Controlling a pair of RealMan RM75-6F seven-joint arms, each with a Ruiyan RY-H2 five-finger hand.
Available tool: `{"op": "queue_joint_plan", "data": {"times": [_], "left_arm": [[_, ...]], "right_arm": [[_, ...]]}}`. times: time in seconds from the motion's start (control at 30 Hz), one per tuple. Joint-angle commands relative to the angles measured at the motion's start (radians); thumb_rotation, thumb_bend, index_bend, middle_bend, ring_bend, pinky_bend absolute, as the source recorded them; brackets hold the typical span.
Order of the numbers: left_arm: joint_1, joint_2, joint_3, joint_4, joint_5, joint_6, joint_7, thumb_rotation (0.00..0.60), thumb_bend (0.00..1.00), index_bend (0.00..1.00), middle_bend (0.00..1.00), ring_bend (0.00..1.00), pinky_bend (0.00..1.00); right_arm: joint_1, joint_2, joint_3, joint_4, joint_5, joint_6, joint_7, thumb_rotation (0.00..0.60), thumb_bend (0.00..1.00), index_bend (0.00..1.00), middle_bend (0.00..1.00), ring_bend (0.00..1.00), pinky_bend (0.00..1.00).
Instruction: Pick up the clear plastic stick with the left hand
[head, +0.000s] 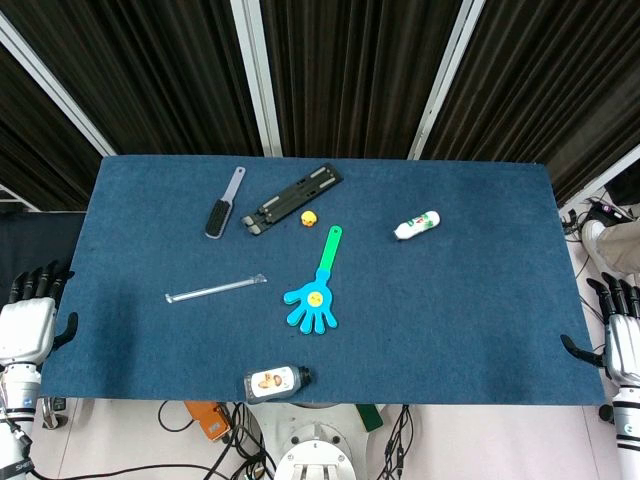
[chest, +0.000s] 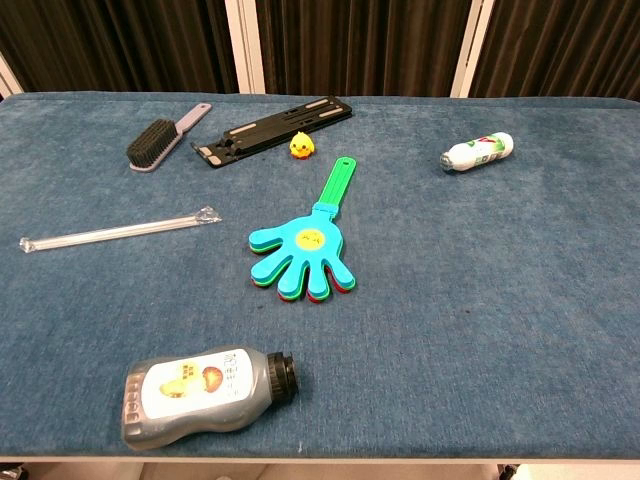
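The clear plastic stick (head: 216, 289) lies flat on the blue table, left of centre, its length running left to right; the chest view shows the stick (chest: 118, 231) at the left. My left hand (head: 30, 315) hangs beside the table's left edge, fingers apart, holding nothing, well left of the stick. My right hand (head: 618, 330) sits off the table's right edge, fingers apart and empty. Neither hand appears in the chest view.
A hand-shaped clapper (head: 315, 290) lies right of the stick. A hairbrush (head: 222, 205), a black stand (head: 292, 197) and a small yellow duck (head: 309, 217) lie behind it. A grey bottle (head: 275, 381) rests at the front edge, a white bottle (head: 416, 226) at the right.
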Motion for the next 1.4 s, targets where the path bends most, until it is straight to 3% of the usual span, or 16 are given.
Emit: {"op": "queue_joint_plan", "data": {"times": [0.03,0.47,0.73,1.0,1.4], "left_arm": [[0.000,0.001,0.000,0.000,-0.003,-0.002,0.003,0.600,0.41,0.15,0.00,0.00,0.05],[-0.006,-0.041,-0.004,-0.072,-0.031,0.004,0.059,0.600,0.41,0.15,0.00,0.00,0.05],[-0.093,-0.111,-0.017,-0.172,-0.089,-0.101,0.170,0.600,0.36,0.15,0.00,0.00,0.05],[-0.215,-0.218,-0.066,-0.140,-0.201,-0.231,0.227,0.600,0.33,0.16,0.00,0.00,0.05],[-0.323,-0.340,-0.107,-0.052,-0.312,-0.260,0.283,0.600,0.30,0.30,0.00,0.00,0.05]], "right_arm": [[0.000,0.000,0.000,-0.001,0.001,-0.001,0.000,0.600,0.29,0.20,0.11,0.09,0.04],[-0.005,0.005,-0.004,-0.012,-0.003,0.003,0.010,0.600,0.29,0.20,0.11,0.09,0.04],[-0.004,0.006,-0.004,-0.009,-0.005,-0.001,0.018,0.600,0.29,0.20,0.11,0.09,0.04],[-0.001,0.007,-0.001,-0.007,0.002,-0.006,0.016,0.600,0.29,0.20,0.11,0.09,0.04],[0.001,0.007,0.000,-0.006,0.005,-0.011,0.018,0.600,0.29,0.20,0.11,0.09,0.04]]}}
